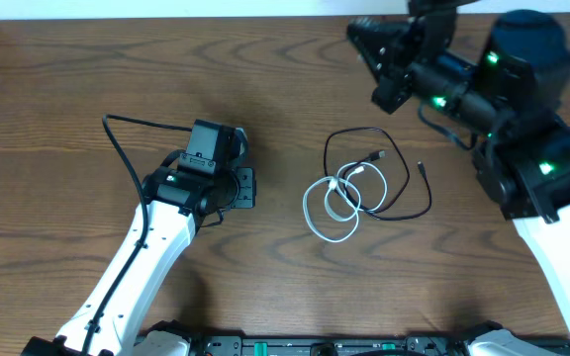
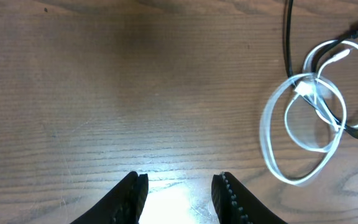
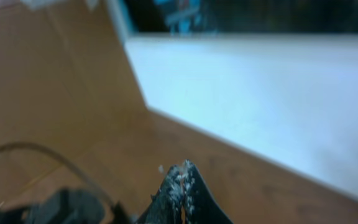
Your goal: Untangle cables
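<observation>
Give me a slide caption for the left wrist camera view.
Open left gripper hovers over the wooden table, beside a thin white cable tangled with a thin black cable.

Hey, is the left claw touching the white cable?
Apart. The left wrist view shows bare table between the left claw and the white cable.

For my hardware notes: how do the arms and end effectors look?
The left arm and right arm have white links and black joints; green lights dot the right, a black cable trails the left. The left end effector and right end effector are black.
</observation>
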{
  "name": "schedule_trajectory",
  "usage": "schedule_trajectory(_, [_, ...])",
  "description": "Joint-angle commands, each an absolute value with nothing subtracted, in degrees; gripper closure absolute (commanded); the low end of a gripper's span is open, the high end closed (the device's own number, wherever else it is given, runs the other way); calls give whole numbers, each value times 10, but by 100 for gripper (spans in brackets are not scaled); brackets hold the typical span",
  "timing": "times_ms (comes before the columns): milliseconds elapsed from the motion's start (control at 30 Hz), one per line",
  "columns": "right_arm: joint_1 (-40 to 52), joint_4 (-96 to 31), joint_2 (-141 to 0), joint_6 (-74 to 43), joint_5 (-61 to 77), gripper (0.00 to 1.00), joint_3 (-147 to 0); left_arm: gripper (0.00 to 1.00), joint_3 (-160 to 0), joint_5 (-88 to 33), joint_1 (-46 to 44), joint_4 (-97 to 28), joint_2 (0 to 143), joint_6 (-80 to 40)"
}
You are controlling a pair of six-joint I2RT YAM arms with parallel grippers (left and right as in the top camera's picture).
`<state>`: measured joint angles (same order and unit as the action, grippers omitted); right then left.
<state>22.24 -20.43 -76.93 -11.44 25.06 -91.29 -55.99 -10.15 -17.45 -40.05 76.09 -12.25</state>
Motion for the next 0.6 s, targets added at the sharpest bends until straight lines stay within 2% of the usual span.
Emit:
schedule_trajectory(0, [219,-167,-747,-111,155,99,-918,61,-565,-98,-173,-401,760,-128])
schedule_trajectory(167, [219,-201,-748,-111,46,99,-918,61,-565,-98,-173,-401,760,-128])
schedule_trajectory(433, [220,-445,-804,-112,39,84,-917,61,-565,-98,-173,-401,760,-128])
schedule_trajectory(567, [225,-566,-854,-117,74,81,-917,61,-565,-98,-173,-401,760,-128])
